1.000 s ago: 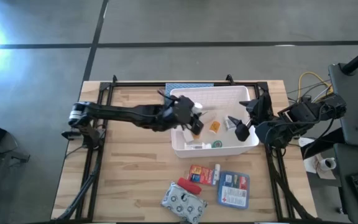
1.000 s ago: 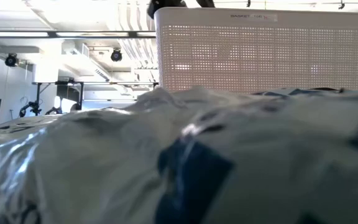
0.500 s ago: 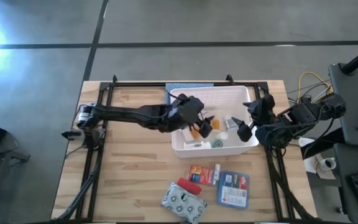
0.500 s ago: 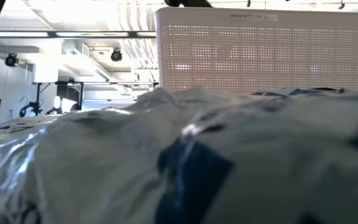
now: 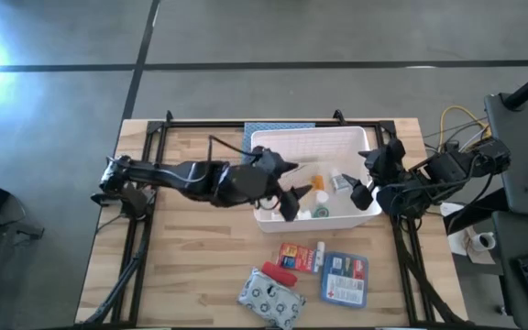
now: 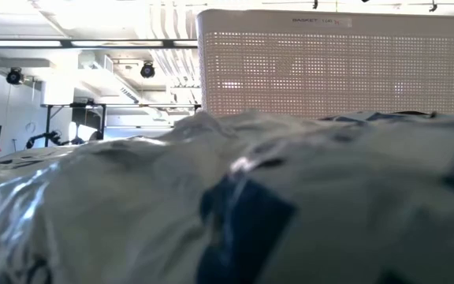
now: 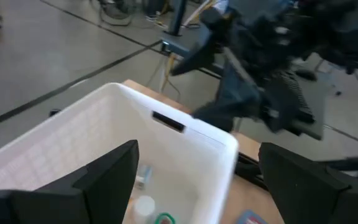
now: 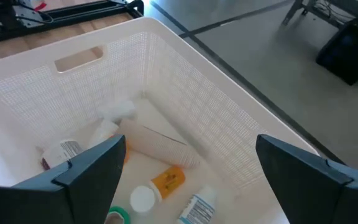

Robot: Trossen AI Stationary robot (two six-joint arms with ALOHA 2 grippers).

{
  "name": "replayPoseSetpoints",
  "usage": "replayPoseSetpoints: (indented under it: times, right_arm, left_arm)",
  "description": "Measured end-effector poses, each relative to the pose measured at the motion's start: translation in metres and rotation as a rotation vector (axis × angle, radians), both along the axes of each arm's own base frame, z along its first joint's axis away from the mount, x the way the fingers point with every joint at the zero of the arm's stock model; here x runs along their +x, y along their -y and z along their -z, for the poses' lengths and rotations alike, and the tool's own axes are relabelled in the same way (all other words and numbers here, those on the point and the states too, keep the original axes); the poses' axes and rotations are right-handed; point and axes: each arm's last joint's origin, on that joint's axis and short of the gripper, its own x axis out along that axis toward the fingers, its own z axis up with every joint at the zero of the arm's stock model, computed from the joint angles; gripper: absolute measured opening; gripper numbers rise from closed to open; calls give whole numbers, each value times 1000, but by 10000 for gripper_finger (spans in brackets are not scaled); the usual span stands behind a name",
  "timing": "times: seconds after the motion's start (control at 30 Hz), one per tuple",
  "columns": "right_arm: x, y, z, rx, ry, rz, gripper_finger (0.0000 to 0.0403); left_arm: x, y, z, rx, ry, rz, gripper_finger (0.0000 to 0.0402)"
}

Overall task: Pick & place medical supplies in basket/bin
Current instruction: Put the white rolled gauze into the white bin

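Pale wooden planks made up your table (image 5: 191, 266), with grey concrete floor around it. Your large white rectangular plastic bin with slotted walls (image 5: 313, 140) sat toward the far middle of the table, and inside it you had an orange vial (image 8: 168, 179), a white pill bottle (image 8: 143, 199), a labelled white bottle (image 8: 197, 208) and a teal-capped vial (image 5: 321, 213), all lying on the bin floor. Your left gripper (image 5: 287, 201) hung over the bin's near-left part, its fingers (image 7: 107, 171) spread apart with nothing between them. Your right gripper (image 5: 363, 180) waited at the bin's right wall, fingers (image 8: 92, 165) likewise apart and empty.

On the near side of the bin, well apart from it, you still had a red-orange box (image 5: 298, 256), a red tube (image 5: 279, 273) just beside it, a blue-white flat box (image 5: 344, 278) to the right, and a grey patterned pouch (image 5: 270, 298) nearest the table edge. That pouch filled most of the low view (image 6: 227, 205), with the bin wall (image 6: 329, 63) rising behind it. A blue-grey textured mat (image 5: 278, 126) peeked out behind the bin.
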Motion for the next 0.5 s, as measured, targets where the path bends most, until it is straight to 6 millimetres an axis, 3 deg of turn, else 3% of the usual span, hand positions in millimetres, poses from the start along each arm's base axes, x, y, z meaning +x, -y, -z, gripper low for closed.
replayPoseSetpoints:
  times: [0.4,0.5]
  right_arm:
    - [0,0,0,-8,-9,-8,352]
    - [0,0,0,-6,-10,-9,352]
  left_arm:
    - [-24,45,-10,-58,38,120,310]
    - [-30,57,-3,-114,-10,134,310]
